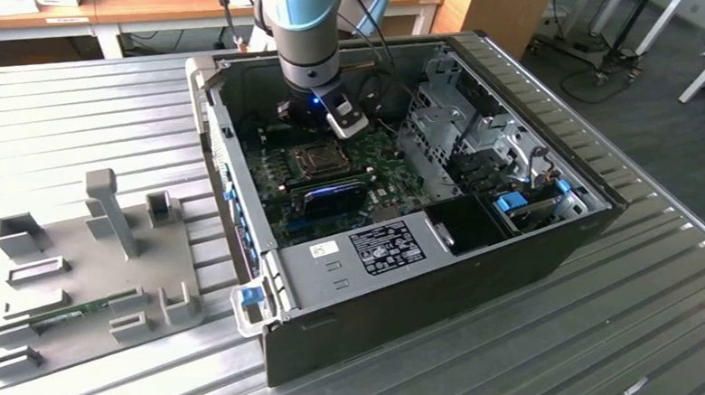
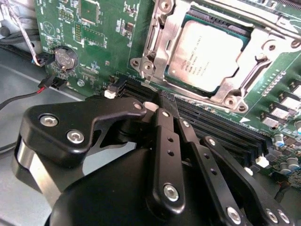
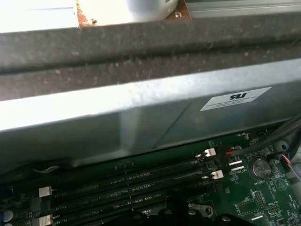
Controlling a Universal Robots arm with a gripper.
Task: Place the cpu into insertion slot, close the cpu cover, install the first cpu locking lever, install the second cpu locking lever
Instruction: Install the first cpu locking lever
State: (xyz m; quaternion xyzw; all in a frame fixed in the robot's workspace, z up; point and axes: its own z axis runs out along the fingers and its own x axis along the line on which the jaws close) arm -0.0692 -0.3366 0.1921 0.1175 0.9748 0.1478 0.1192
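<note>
The cpu (image 2: 211,52), a flat square chip with a grey metal top, lies in the insertion slot (image 2: 141,63) on the green motherboard (image 2: 108,42). The silvery cpu cover (image 2: 162,49) lies flat around the chip's edges. A thin metal lever rod (image 2: 244,19) runs along the slot's far side. My gripper (image 2: 157,104) hovers just beside the slot over the memory slots, its black fingers (image 2: 165,141) shut with nothing between them. In the exterior view the gripper (image 1: 320,123) hangs inside the open computer case, right above the insertion slot (image 1: 318,159).
Long black memory slots (image 2: 221,127) (image 3: 131,181) run beside the socket. A coin battery (image 2: 66,59) and red-black wires (image 2: 28,96) sit nearby. The case wall (image 3: 141,108) rises close. A black expansion card (image 1: 334,197), a drive cage (image 1: 465,122) and a grey fixture tray (image 1: 95,265) also show.
</note>
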